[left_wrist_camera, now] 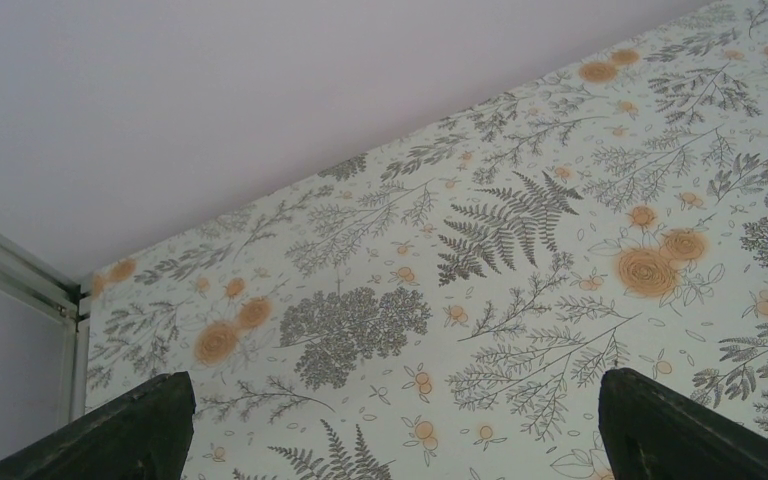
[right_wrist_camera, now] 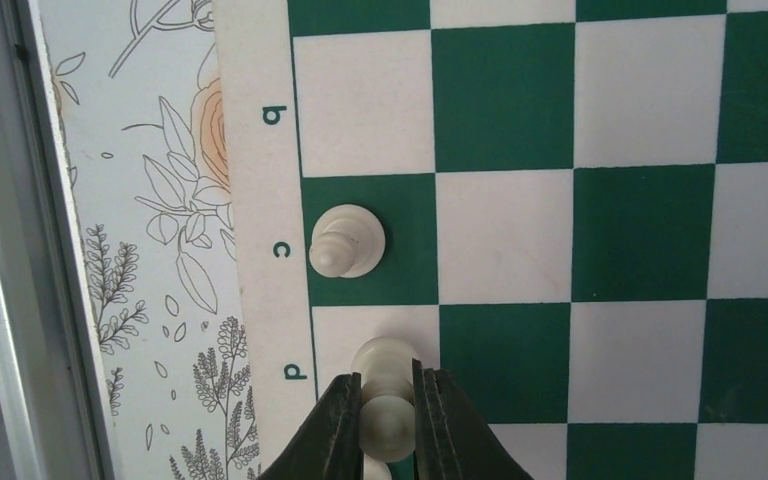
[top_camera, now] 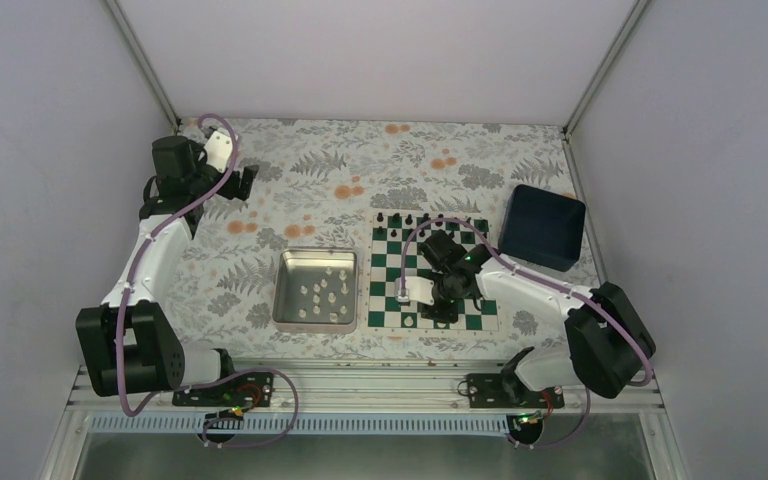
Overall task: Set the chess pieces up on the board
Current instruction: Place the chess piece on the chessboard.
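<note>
Risk check, big to small:

- Table (top_camera: 290, 160): nothing of concern. The left gripper (left_wrist_camera: 400, 435) hangs over the floral cloth at the far left, fingers spread wide with nothing between them, well apart from everything.
- Board (top_camera: 385, 262): flat sheet lying on the cloth, between the metal tray (top_camera: 282, 290) and the dark blue box (top_camera: 544, 226). If the right arm presses down or drags sideways, the sheet probably slides and the black pieces (top_camera: 425, 220) on the far row shift or fall.
- Tray: many cream-white pieces (top_camera: 325, 290) are left in it, so the task is likely well short of done. A knocked piece costs time.
- Right gripper (right_wrist_camera: 386, 375): pinched narrow on a cream-white piece (right_wrist_camera: 384, 358), over the white d square at the board's near edge.
- Can't tell whether its base touches the board. If it's released high, it may bounce, tip or roll off the border.
- The pads grip the body tightly. If one pad sticks on opening, the piece likely tilts over.
- The neighbour piece (right_wrist_camera: 348, 240) stands on the c square, just beside the held one but apart. The fingers open across the ranks, not towards it. The likely hazard is sideways drift or a toppling piece.
</note>
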Controlling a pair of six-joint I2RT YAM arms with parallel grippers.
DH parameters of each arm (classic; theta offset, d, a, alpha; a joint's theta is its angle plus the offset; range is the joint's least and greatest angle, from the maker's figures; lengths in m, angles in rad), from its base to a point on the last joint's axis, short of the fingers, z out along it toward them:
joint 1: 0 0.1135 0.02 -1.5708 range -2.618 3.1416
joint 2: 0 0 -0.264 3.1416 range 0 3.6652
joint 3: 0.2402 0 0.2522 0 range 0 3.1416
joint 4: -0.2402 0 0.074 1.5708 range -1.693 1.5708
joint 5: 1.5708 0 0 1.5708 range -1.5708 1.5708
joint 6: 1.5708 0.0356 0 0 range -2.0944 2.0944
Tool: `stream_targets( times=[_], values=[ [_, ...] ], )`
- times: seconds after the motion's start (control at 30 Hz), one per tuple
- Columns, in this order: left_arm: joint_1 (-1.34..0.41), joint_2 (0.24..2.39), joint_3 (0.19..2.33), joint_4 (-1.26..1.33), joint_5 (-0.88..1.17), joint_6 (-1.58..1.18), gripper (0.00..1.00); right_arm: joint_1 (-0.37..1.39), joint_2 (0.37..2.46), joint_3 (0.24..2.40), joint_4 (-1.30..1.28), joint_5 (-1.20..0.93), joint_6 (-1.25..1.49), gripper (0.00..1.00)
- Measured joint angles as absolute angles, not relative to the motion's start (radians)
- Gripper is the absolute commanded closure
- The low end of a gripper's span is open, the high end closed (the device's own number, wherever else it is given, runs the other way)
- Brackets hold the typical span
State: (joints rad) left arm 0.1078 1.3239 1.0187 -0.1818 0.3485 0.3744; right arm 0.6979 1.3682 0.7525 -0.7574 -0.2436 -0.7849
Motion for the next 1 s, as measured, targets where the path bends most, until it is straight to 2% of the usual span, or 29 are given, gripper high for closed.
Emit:
stream_targets(
  times=[0.83,1.0],
  values=[
    [0.108,1.338,1.019,-0.181,0.34,0.374,0.0,0.696,1.411,0.752,-0.778,-0.265,-0.801,0.9],
    [0.108,1.338,1.019,-0.181,0.336,0.374,0.0,0.692,1.411,0.752,-0.778,-0.271,-0.801,0.85]
  ],
)
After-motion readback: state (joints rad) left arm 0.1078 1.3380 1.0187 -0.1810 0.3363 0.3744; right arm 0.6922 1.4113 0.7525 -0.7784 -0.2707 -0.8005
